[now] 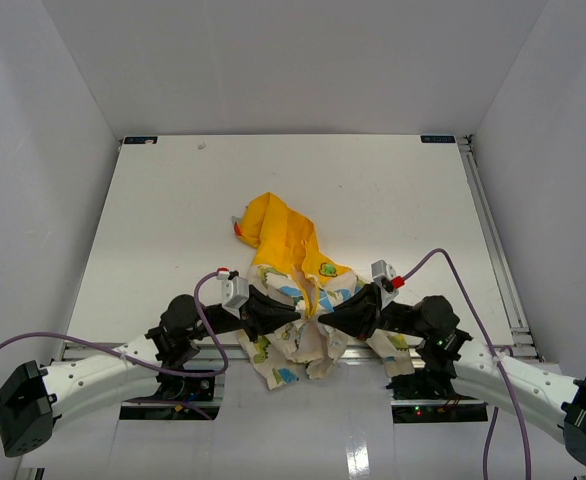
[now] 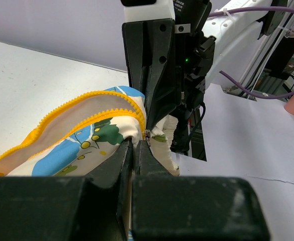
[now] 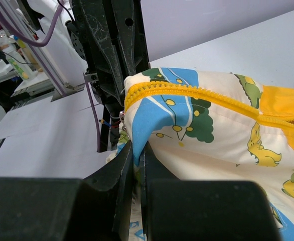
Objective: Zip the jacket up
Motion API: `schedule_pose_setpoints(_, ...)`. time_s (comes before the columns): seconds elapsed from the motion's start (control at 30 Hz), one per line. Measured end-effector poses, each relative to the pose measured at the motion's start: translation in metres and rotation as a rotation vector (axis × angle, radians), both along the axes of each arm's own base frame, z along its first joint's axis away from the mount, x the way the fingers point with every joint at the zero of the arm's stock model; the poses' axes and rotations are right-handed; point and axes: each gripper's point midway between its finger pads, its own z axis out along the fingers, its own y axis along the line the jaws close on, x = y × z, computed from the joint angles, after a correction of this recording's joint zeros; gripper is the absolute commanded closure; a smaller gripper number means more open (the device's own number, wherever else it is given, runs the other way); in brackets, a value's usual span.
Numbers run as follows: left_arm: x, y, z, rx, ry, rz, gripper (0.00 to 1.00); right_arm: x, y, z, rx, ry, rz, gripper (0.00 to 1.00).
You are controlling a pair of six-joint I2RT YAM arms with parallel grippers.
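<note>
The left arm (image 1: 188, 325) reaches in from the near edge of the surface (image 1: 173, 200). Its jaws are closed on a thin fold of the jacket (image 1: 318, 270), low on one front edge, with the yellow zipper strip (image 2: 94, 103) arching away just beyond them. The jacket lies bunched at the middle of the near edge, and its yellow hood (image 1: 273, 228) stretches toward the centre of the surface. The right arm (image 1: 428, 320) mirrors the left: its jaws are closed on the opposite front edge, just under that side's teeth, and the two sets of jaws nearly meet tip to tip. The garment looks light, soft and limp, so it will likely sag and crumple rather than hold a shape. The zipper strip is probably its firmest part. The best hold seems to be at the strip's bottom end, kept taut. A small metal piece shows between the tips; whether it is the slider I cannot tell.
</note>
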Motion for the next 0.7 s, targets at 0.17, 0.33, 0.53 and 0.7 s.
schedule_pose_setpoints(0.17,0.0008,-0.0006,-0.0018,0.007,-0.005,0.002,1.0,-0.0001,-0.0005,0.0011,0.004,0.003,-0.002,0.92)
schedule_pose_setpoints(0.33,0.0021,-0.0024,-0.0053,0.022,-0.009,0.002,1.0,0.0007,-0.0005,0.0001,0.0,0.01,-0.006,0.92)
schedule_pose_setpoints(0.53,0.0035,-0.0026,-0.0061,0.035,-0.03,0.007,1.0,0.0036,-0.0014,0.0008,0.005,0.036,-0.026,0.92)
schedule_pose_setpoints(0.7,0.0039,-0.0014,-0.0064,0.042,-0.054,0.012,1.0,0.0068,-0.0019,-0.0011,0.003,0.083,-0.046,0.92)
